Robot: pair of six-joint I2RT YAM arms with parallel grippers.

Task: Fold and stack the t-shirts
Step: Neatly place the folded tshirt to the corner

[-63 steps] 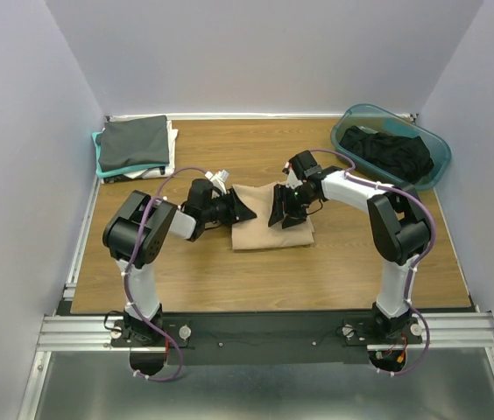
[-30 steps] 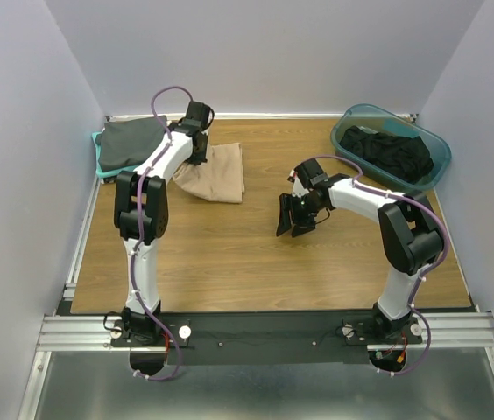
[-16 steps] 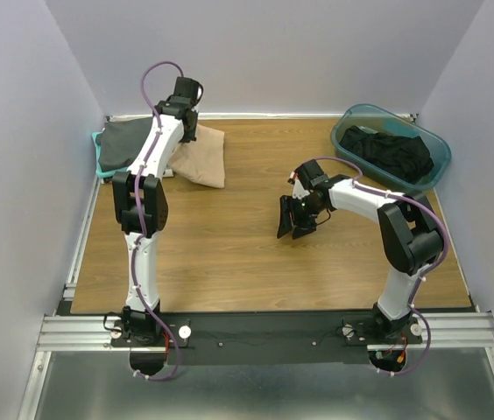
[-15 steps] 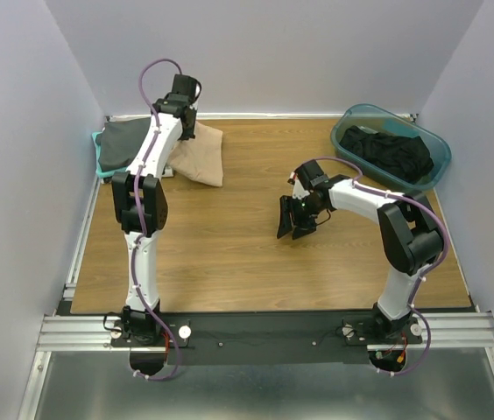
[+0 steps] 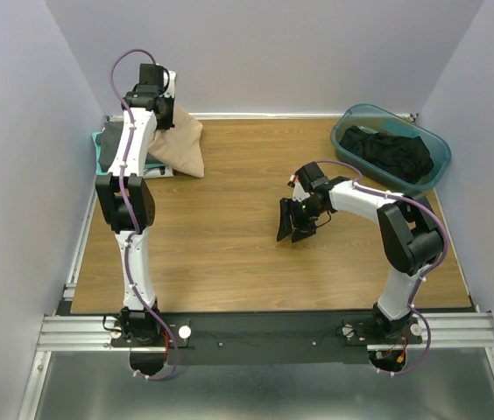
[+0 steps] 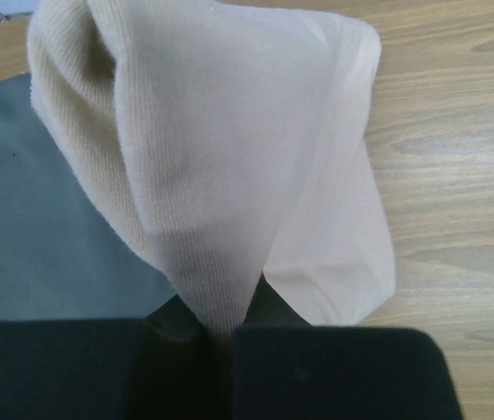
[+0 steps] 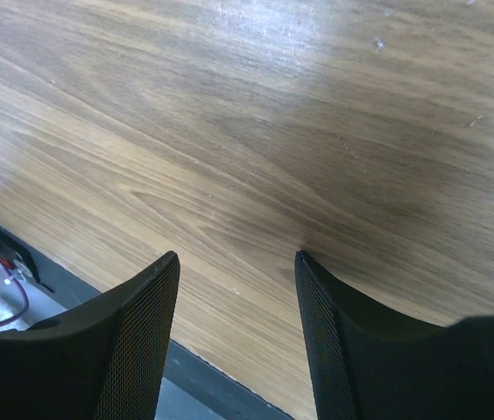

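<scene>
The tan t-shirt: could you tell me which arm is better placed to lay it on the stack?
Left. The left gripper is shut on the tan t-shirt, hanging beside the stack's dark grey t-shirt; the right gripper is open and empty mid-table.

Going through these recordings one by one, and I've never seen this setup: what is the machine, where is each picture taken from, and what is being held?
Two robot arms are bolted at the near edge of a wooden table. The wide picture looks down from above and behind them. The other two come from a camera on each wrist, so the dark shapes at the bottom are that arm's own fingers. The left gripper is shut on a tan t-shirt, which hangs partly over a dark grey shirt at the far left corner. The right gripper is open and empty over bare wood. A teal tub at the far right holds black clothing.
</scene>
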